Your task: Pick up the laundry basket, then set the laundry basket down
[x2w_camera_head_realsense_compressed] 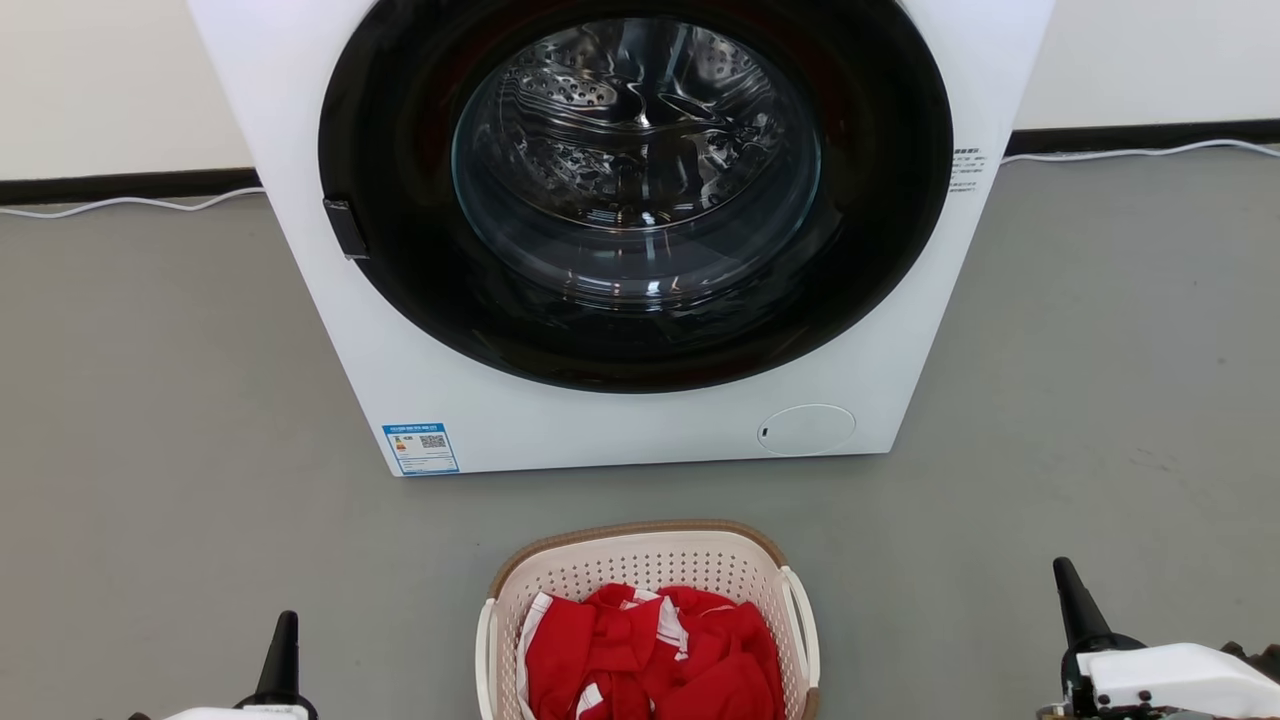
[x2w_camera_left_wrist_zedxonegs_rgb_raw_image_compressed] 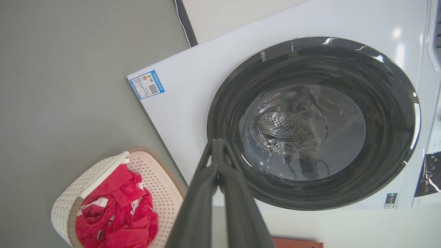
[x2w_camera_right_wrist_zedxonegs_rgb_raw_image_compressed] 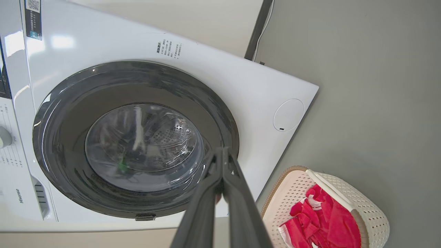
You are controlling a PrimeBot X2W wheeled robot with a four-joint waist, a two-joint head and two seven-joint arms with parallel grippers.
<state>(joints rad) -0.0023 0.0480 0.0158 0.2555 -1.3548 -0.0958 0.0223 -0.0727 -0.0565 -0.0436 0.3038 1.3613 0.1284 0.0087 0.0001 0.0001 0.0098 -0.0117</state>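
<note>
Dark, long fingers of the left gripper (x2w_camera_head_realsense_compressed: 287, 628) are pressed together at the tips, holding nothing; in the left wrist view the same pair (x2w_camera_left_wrist_zedxonegs_rgb_raw_image_compressed: 217, 146) meets in a point. The right gripper (x2w_camera_head_realsense_compressed: 1064, 578) is likewise closed and empty, its tips joined in the right wrist view (x2w_camera_right_wrist_zedxonegs_rgb_raw_image_compressed: 222, 153). That makes two grippers, at 7 and 5 o'clock of the head view, both pointing toward 12.

Between them, at 6 o'clock, the rounded cream plastic laundry basket with perforated walls and a brown woven-look rim (x2w_camera_head_realsense_compressed: 640, 527) stands on the smooth grey floor (x2w_camera_head_realsense_compressed: 180, 400); its near edge is cut by the bottom of the head view. It is one basket with two white side handles, one at 9 o'clock (x2w_camera_head_realsense_compressed: 484, 640) and one at 3 o'clock (x2w_camera_head_realsense_compressed: 804, 625). Bare floor separates each handle from the gripper on its side. Inside lies one heap of crumpled red cloth with white stripes (x2w_camera_head_realsense_compressed: 650, 650).

At 12 o'clock of the basket, past a strip of open floor, stands one white front-loading washing machine (x2w_camera_head_realsense_compressed: 620, 435) with a round dark glass door (x2w_camera_head_realsense_compressed: 400, 250), which is shut. Wide clear floor runs at 9 and 3 o'clock of the machine, ending at a black baseboard (x2w_camera_head_realsense_compressed: 100, 185) with a thin white cable (x2w_camera_head_realsense_compressed: 120, 203) along it.
</note>
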